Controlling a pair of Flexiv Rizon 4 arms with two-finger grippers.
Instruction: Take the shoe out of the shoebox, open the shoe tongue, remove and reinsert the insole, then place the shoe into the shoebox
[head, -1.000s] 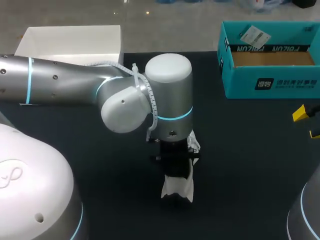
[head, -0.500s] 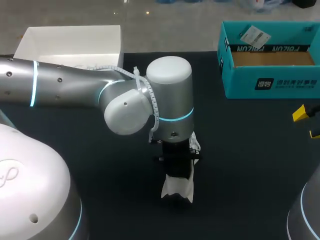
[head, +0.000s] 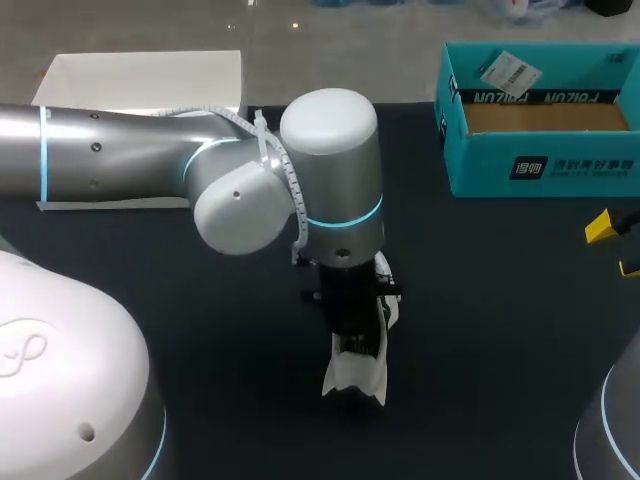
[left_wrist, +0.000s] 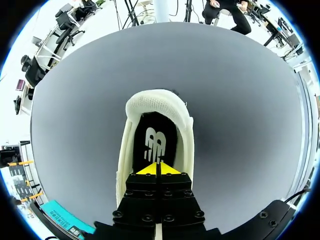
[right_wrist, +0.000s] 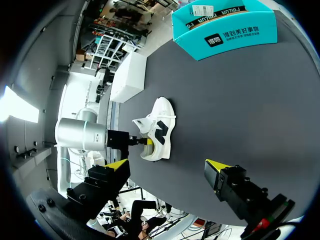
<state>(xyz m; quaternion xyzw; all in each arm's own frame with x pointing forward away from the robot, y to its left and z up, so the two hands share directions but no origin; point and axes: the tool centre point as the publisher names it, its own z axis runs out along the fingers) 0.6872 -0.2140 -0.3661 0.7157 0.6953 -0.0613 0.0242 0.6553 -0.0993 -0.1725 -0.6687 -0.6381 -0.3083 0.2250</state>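
A white shoe (head: 358, 378) lies on the dark table, a little nearer than its middle. In the left wrist view its black insole (left_wrist: 155, 137) shows inside the white collar (left_wrist: 157, 100). My left gripper (left_wrist: 157, 169) is shut, its yellow tips pressed together down in the shoe's opening, just over the insole. I cannot tell whether they pinch the insole. From the head view the shoe hides only the tips of that gripper (head: 352, 335). My right gripper (right_wrist: 167, 167) stands open far off to the right (head: 615, 247), empty. The teal shoebox (head: 540, 165) sits open at the back right.
A white box lid (head: 140, 78) lies at the back left, partly behind my left arm (head: 120, 155). The teal shoebox (right_wrist: 225, 27) and the lid (right_wrist: 127, 75) stand beyond the shoe (right_wrist: 157, 127) in the right wrist view. Bare dark tabletop (head: 500, 330) lies between shoe and right gripper.
My left arm's wrist has shifted slightly back and left over the shoe, uncovering more of the shoe's dark opening. The shoe and my right gripper have stayed in place.
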